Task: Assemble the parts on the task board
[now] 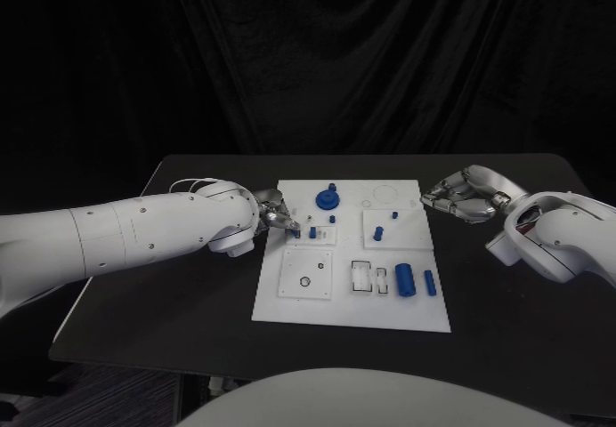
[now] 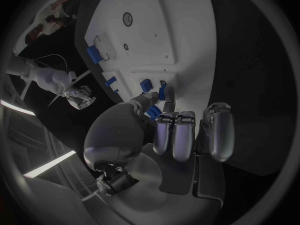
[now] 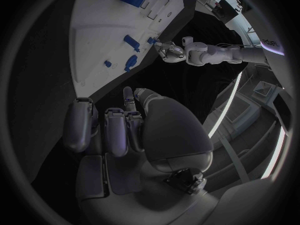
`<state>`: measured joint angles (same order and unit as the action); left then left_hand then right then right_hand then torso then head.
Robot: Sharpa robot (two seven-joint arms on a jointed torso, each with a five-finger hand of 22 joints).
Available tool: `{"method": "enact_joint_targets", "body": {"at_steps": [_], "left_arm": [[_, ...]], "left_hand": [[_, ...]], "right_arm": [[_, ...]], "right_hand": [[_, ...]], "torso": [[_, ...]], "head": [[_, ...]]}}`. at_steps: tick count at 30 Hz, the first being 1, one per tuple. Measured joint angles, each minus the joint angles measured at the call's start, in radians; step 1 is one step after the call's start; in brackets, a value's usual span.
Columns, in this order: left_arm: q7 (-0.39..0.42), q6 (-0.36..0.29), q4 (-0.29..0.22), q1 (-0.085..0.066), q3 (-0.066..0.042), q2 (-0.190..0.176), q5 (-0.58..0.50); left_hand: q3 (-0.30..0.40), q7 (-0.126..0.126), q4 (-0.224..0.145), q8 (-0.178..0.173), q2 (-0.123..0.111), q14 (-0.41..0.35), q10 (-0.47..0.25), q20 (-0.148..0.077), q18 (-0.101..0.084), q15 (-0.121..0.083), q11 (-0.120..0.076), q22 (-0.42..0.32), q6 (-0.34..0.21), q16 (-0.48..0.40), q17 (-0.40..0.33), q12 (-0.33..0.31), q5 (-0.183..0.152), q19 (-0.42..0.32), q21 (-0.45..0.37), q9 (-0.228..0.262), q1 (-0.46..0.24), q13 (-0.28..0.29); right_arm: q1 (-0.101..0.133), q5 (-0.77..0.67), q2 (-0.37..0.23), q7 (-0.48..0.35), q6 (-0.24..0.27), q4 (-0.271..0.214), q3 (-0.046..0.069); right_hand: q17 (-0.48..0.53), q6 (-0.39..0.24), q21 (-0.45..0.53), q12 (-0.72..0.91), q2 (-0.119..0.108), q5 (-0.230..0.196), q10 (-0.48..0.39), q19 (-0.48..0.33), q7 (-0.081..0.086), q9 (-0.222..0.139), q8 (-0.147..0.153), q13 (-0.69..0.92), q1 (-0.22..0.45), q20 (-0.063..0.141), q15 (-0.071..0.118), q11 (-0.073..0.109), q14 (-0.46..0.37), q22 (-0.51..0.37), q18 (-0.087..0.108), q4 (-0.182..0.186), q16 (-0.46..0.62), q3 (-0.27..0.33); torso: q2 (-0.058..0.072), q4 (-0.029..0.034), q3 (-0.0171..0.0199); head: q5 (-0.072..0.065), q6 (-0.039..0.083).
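Observation:
The white task board (image 1: 353, 307) lies mid-table. My left hand (image 1: 273, 216) is at its left edge, with thumb and fingers closed round a small blue part (image 2: 154, 113). One fingertip (image 2: 169, 92) hovers over the board (image 2: 181, 30) beside a blue peg (image 1: 312, 232). My right hand (image 1: 462, 194) hovers off the board's far right corner with its fingers (image 3: 106, 130) curled in and nothing in them. On the board are a round blue part (image 1: 328, 197), short pegs (image 1: 380, 234), a thick blue cylinder (image 1: 404, 278) and a slim one (image 1: 430, 283).
The black table (image 1: 167, 302) extends on both sides of the board. White slotted fixtures (image 1: 363, 277) and a plate with a ring hole (image 1: 305, 269) sit on the board's near half. My right forearm (image 1: 552, 236) lies over the table's right side.

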<state>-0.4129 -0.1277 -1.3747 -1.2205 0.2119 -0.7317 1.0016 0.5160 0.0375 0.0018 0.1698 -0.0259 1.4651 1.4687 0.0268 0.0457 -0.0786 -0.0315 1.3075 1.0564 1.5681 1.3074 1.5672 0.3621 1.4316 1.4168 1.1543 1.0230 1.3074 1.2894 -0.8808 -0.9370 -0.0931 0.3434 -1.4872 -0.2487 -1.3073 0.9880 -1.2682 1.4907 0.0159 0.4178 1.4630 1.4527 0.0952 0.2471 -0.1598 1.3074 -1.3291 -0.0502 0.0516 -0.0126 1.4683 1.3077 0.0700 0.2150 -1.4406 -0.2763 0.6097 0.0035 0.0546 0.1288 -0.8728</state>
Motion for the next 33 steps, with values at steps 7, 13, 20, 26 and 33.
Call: {"method": "enact_joint_targets", "body": {"at_steps": [7, 13, 20, 26, 33], "left_arm": [[0.009, -0.005, 0.002, 0.004, 0.000, 0.002, 0.001], [0.014, -0.007, 0.005, 0.007, -0.001, 0.002, 0.001], [0.017, -0.007, 0.005, 0.017, -0.002, 0.001, 0.001], [0.018, -0.006, 0.005, 0.021, -0.004, 0.000, 0.001], [0.019, -0.006, 0.002, 0.023, -0.005, -0.003, 0.001]], "left_hand": [[0.000, -0.002, 0.000, -0.003, -0.001, 0.000, 0.000, 0.000, 0.000, 0.000, 0.000, 0.000, 0.005, 0.000, 0.000, 0.000, 0.000, 0.000, 0.000, 0.000, -0.001, 0.000], [0.003, -0.002, 0.003, -0.004, -0.002, 0.000, 0.000, 0.000, 0.000, 0.000, 0.000, 0.000, 0.005, 0.000, 0.000, 0.000, 0.000, 0.000, -0.004, 0.000, -0.002, 0.000], [0.003, -0.007, 0.003, -0.004, -0.002, 0.000, 0.000, 0.000, 0.000, 0.000, 0.000, 0.000, 0.011, 0.000, 0.000, 0.000, 0.000, 0.000, -0.004, 0.000, -0.002, 0.000], [0.003, -0.007, 0.003, -0.004, -0.001, 0.000, 0.000, 0.000, 0.000, 0.000, 0.000, 0.000, 0.011, 0.000, 0.000, 0.000, 0.000, 0.000, -0.004, 0.000, -0.001, 0.000], [0.003, -0.007, 0.003, -0.004, 0.001, 0.000, 0.000, 0.000, 0.000, 0.000, 0.000, 0.000, 0.011, 0.000, 0.000, 0.000, -0.002, 0.000, -0.004, 0.000, 0.001, 0.000]], "right_arm": [[0.000, 0.000, 0.000, 0.000, -0.001, 0.000, 0.000], [0.000, 0.000, 0.000, 0.000, -0.002, 0.000, 0.000], [0.000, 0.000, 0.000, 0.000, -0.003, 0.000, 0.000], [0.000, 0.000, 0.000, 0.000, -0.004, 0.001, 0.000], [0.000, 0.000, 0.000, 0.001, -0.006, 0.001, 0.000]], "right_hand": [[0.000, 0.000, 0.000, 0.000, 0.000, 0.000, 0.000, 0.000, 0.000, 0.000, 0.000, 0.000, 0.000, 0.000, 0.000, 0.000, 0.000, 0.000, 0.000, 0.000, 0.000, 0.000], [0.000, 0.000, 0.000, 0.000, 0.000, 0.000, 0.000, 0.000, 0.000, 0.000, 0.000, 0.000, 0.000, 0.000, 0.000, 0.000, 0.000, 0.000, 0.000, 0.000, 0.000, 0.000], [0.000, 0.000, 0.000, 0.000, 0.000, 0.000, 0.000, 0.000, 0.000, 0.000, 0.000, 0.000, 0.000, 0.000, 0.000, 0.000, 0.000, 0.000, 0.000, 0.000, 0.000, 0.000], [0.000, 0.000, 0.000, 0.000, 0.000, 0.000, 0.000, 0.000, 0.000, 0.000, 0.000, 0.000, 0.000, 0.000, 0.000, 0.000, 0.000, 0.000, 0.000, -0.003, 0.000, -0.003], [0.000, 0.000, 0.000, 0.000, 0.000, 0.000, 0.000, 0.000, 0.000, 0.000, 0.000, 0.000, 0.000, 0.000, 0.000, 0.000, 0.000, 0.000, 0.000, -0.003, 0.000, -0.003]], "torso": [[0.000, -0.0006, 0.0000], [-0.001, -0.0005, 0.0001], [-0.001, -0.0003, 0.0000], [-0.001, -0.0007, 0.0000], [-0.001, -0.0008, -0.0005]], "head": [[0.000, 0.000], [-0.001, 0.000], [-0.002, 0.000], [-0.002, 0.000], [-0.001, 0.000]]}}
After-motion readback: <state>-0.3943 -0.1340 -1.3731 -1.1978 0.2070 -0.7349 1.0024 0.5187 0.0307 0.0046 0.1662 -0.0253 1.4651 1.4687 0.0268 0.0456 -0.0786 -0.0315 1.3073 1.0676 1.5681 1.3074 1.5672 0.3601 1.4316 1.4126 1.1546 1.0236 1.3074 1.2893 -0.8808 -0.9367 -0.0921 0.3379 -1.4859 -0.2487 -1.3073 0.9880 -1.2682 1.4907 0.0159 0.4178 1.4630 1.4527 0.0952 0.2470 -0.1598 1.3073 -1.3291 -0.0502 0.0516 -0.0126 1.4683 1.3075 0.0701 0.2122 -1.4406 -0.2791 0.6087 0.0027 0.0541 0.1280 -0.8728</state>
